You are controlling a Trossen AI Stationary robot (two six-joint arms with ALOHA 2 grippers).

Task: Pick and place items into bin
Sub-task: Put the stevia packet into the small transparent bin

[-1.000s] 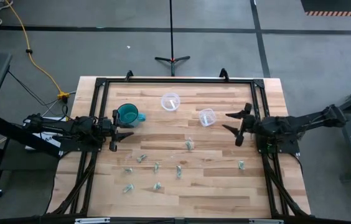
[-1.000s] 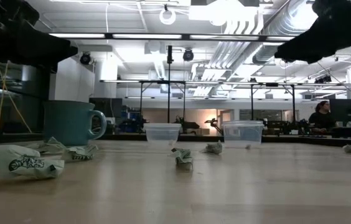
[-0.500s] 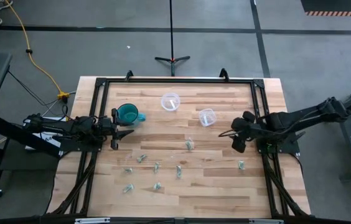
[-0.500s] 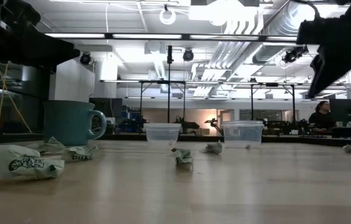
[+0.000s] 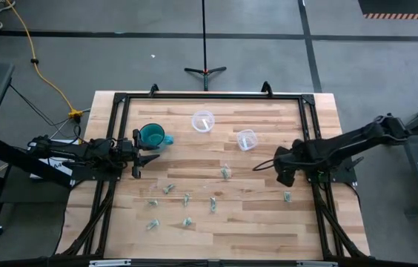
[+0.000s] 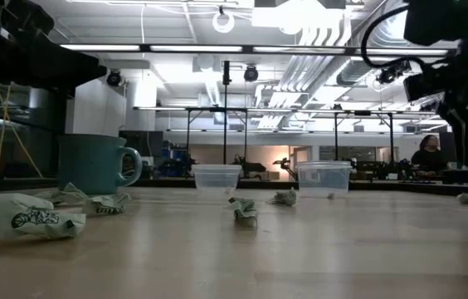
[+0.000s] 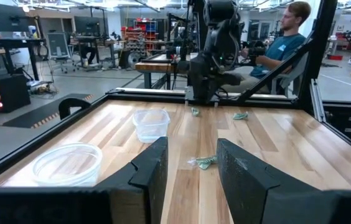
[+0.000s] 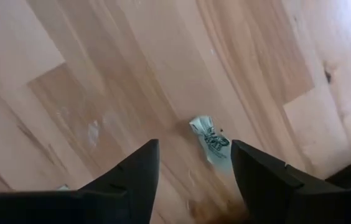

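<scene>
Pale wooden tabletop [image 5: 253, 215] carried scattered tiny crumpled green-and-whitish pieces [image 5: 187, 199]. From above I saw my right gripper [image 5: 284, 172] near the right edge, but only its wrist camera revealed parted jaws framing one green-and-whitish piece [image 8: 210, 141] below. My left gripper [image 5: 136, 156], jaws apart, waited beside the teal ceramic mug [image 5: 152, 136].

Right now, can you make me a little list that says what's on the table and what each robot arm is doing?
table: pale wooden tabletop in a black frame
cup: teal ceramic mug, far left
tubs: two clear plastic tubs, far side, apart
pieces: small crumpled green-and-white wrappers, scattered on the near half
left gripper: jaws open, beside the mug, waiting
right gripper: jaws open, pointing down above one wrapper near the right edge, not touching it
</scene>
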